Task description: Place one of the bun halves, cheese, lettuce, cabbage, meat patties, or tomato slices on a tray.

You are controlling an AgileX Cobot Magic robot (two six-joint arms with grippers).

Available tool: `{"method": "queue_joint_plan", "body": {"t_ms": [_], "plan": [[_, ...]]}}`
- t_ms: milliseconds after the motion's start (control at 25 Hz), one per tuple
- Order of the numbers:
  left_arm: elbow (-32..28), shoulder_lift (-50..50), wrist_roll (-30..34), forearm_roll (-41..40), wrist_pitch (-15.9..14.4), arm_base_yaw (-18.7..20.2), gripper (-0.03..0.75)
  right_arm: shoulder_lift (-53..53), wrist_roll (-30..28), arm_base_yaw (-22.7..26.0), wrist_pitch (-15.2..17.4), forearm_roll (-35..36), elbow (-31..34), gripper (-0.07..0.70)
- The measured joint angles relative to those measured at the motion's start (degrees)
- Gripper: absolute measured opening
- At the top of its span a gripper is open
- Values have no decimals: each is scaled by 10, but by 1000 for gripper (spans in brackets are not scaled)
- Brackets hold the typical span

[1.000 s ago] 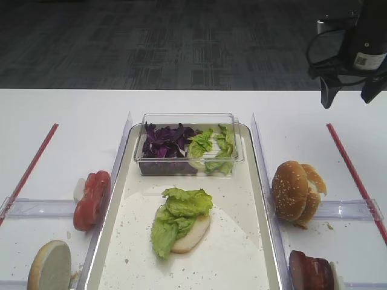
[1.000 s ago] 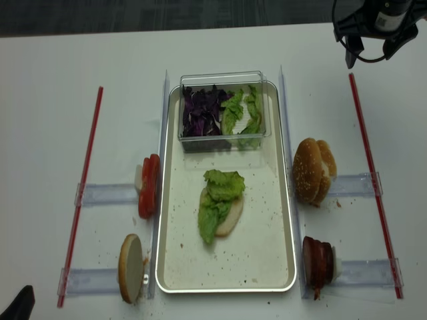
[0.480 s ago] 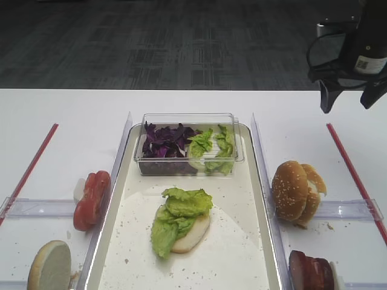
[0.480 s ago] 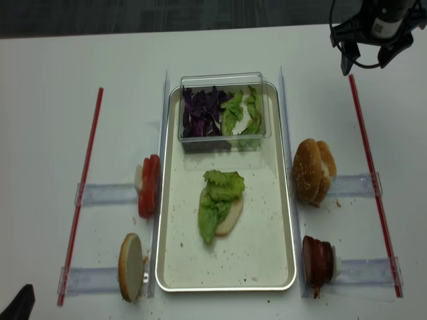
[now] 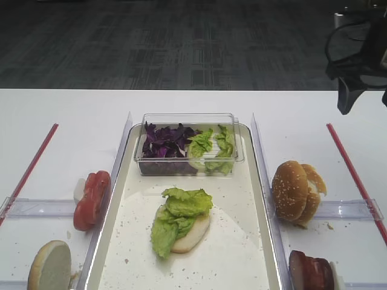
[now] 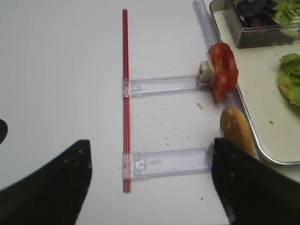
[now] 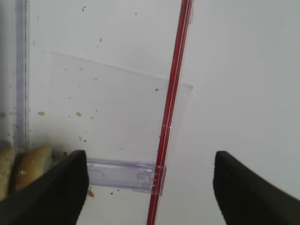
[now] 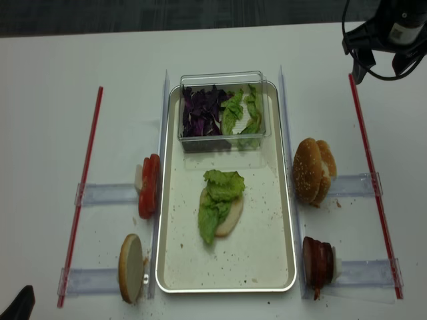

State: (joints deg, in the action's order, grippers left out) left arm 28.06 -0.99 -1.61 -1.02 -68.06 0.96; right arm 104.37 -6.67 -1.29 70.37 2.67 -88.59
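Shifted rightward since the earlier frame, the right gripper [image 8: 381, 63] is held spread and apparently empty, moving away from the bun halves [image 8: 312, 171].

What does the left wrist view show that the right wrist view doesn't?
Only the left wrist view shows the tomato slices, the tray, the lettuce and the cabbage. Only the right wrist view shows the right gripper, open and empty, above a bare holder. Both show a red strip on the white table.
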Motion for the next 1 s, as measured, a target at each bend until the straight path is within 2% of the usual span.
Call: {"method": "queue_joint_plan", "body": {"t_ms": [400,1000], "plan": [[0,0,0,0,0,0,493,-148,7,0,0,-14,128,572],[0,0,0,0,0,0,493,-456,23,0,-59,-20,368,572]]}}
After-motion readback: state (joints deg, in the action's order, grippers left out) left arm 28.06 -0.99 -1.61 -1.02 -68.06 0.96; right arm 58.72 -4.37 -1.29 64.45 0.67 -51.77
